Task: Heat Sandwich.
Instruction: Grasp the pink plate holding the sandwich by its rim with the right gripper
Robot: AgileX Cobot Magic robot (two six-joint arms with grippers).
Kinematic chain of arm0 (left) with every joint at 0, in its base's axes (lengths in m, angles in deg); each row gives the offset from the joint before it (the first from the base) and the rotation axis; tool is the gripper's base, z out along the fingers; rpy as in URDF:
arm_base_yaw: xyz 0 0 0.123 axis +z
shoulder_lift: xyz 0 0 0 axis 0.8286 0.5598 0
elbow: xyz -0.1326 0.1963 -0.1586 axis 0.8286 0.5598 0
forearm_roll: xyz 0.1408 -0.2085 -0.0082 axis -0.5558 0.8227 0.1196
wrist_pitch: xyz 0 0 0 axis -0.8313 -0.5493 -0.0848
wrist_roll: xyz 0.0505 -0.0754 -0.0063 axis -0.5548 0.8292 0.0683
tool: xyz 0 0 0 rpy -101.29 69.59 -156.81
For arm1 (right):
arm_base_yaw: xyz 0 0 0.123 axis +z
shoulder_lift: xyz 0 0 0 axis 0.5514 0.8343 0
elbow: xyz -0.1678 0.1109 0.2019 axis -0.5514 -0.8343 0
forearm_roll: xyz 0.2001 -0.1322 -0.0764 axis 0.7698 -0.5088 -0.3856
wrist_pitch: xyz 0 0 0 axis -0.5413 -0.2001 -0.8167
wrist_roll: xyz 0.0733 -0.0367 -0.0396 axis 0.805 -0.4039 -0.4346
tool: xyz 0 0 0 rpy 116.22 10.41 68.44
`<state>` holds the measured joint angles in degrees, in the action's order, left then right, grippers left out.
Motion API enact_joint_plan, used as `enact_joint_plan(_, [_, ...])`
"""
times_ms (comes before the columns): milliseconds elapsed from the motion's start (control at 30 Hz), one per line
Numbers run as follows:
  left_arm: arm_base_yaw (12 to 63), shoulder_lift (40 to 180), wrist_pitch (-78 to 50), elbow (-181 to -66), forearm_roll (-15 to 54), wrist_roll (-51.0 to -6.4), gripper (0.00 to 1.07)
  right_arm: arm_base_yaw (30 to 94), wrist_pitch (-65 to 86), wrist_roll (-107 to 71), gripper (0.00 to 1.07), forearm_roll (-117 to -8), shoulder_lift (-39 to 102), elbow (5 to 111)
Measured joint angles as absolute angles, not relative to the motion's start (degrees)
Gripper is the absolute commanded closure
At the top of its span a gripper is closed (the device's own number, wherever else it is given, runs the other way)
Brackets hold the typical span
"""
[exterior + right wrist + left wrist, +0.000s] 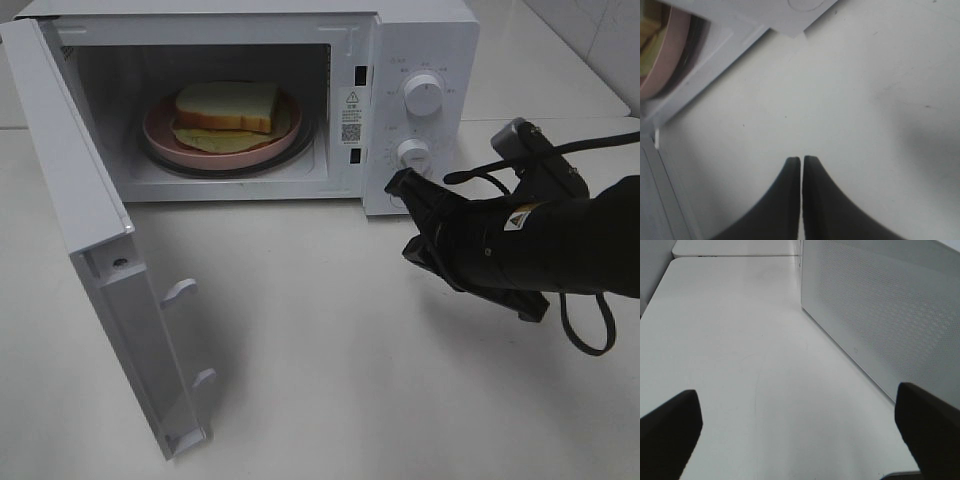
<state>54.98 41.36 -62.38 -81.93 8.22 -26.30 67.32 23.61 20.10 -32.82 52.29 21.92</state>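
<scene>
R pincer (801,161): jaws pressed together, nothing btwn them. It hangs over bare table just in front of the microwave's (420,40) control panel, near the lower knob (413,152); touching it or not, can't tell. L pincer (800,437): jaws spread wide, empty, low over the table beside a white dotted panel (880,315). Door or oven side, can't tell; this pincer doesn't show in the high view.

Sandwich (228,105) lies on the pink plate (155,130) inside the oven cavity. Door (90,230) stands wide open, swung to the near left.

Loading looks done; prob. door shut + timer are left. Risks:
- Turning a knob w/ the door open would likely give no heat.
- Closed tips on a smooth round knob could slip.
- A hard shove on the door could slam it, slide the oven on the slick top or shift the plate.
- R arm's cable loop (585,330) might snag.

Surface: plain white tabletop (330,380), smooth, faint scuffs, soft shadows. Room: another white top (735,247) butts on at the far side, pale tiles (600,30) far right.
</scene>
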Motion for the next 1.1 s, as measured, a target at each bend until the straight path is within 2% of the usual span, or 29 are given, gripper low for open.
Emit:
enact_joint_plan(167, [54.98,41.36,-62.38,-81.93,8.22,-26.30,0.06,67.32,14.39,-0.30,1.01,-32.99,48.11,21.92])
enact_joint_plan(367, [54.98,41.36,-62.38,-81.93,8.22,-26.30,0.06,67.32,5.11,-12.27,0.99,-33.22,44.67,21.92])
enact_joint_plan(733, [54.98,41.36,-62.38,-81.93,8.22,-26.30,0.06,67.32,-19.13,-20.24,0.97,-36.43,42.66,27.77])
enact_joint_plan(833, [54.98,41.36,-62.38,-81.93,8.22,-26.30,0.06,67.32,-29.79,-20.58,0.95,-41.41,42.61,32.70])
enact_joint_plan(1100, [54.98,41.36,-62.38,-81.93,8.22,-26.30,0.06,67.32,-44.91,-20.87,0.93,-53.50,42.38,41.81])
